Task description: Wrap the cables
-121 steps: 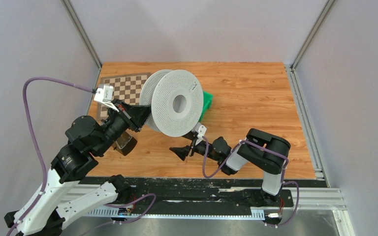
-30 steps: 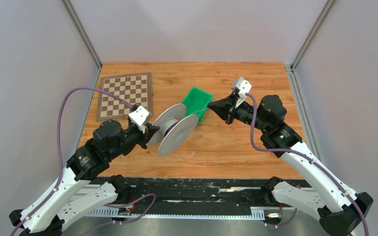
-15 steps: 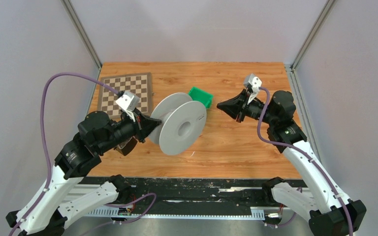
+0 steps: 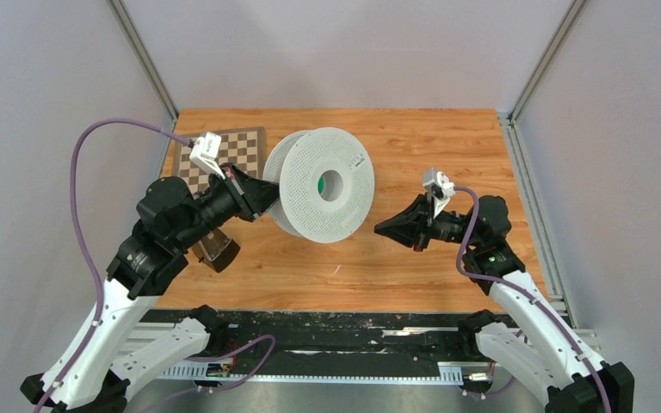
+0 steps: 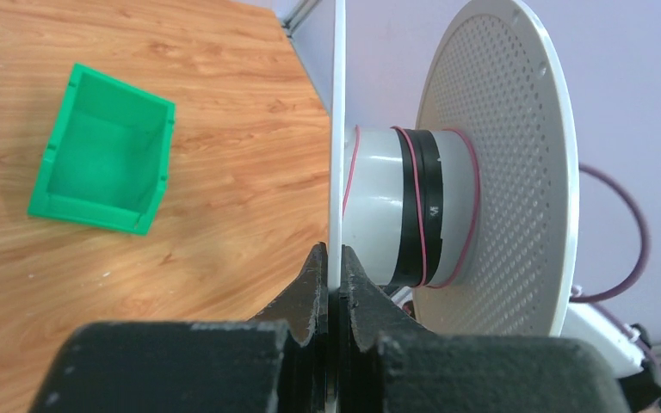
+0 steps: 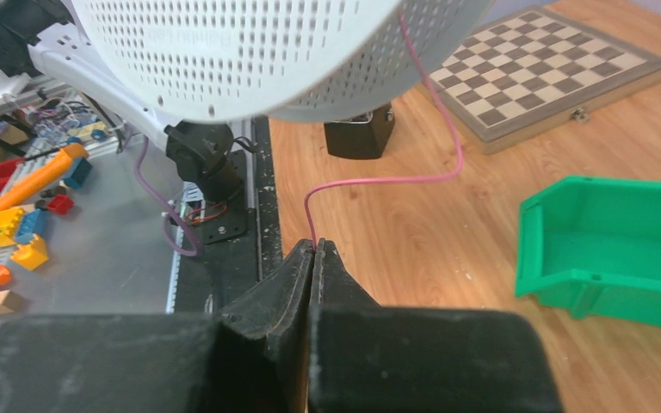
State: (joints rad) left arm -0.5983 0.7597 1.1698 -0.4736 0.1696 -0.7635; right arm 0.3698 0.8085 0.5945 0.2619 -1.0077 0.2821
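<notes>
A pale grey two-disc spool (image 4: 325, 185) with perforated discs hangs above the table, its flat face toward the top camera. My left gripper (image 4: 271, 196) is shut on the rim of its left disc (image 5: 337, 129). A thin pink cable (image 5: 473, 198) loops loosely round the spool's hub, beside a black band. From under the spool (image 6: 250, 52) the cable (image 6: 379, 179) runs in a slack curve down to my right gripper (image 6: 313, 245), which is shut on its end. This right gripper (image 4: 379, 228) points left, low and to the right of the spool.
A green bin (image 5: 103, 163) lies on the wooden table behind the spool, mostly hidden from above. The chessboard (image 4: 237, 155) sits at the back left. A small dark block (image 4: 215, 249) stands under the left arm. The table's near edge and black rail (image 6: 241, 215) are close to the right gripper.
The left arm still holds the spool up and has turned it slightly; its disc faces up toward the camera. The right gripper has risen and moved to the right, now shut.
</notes>
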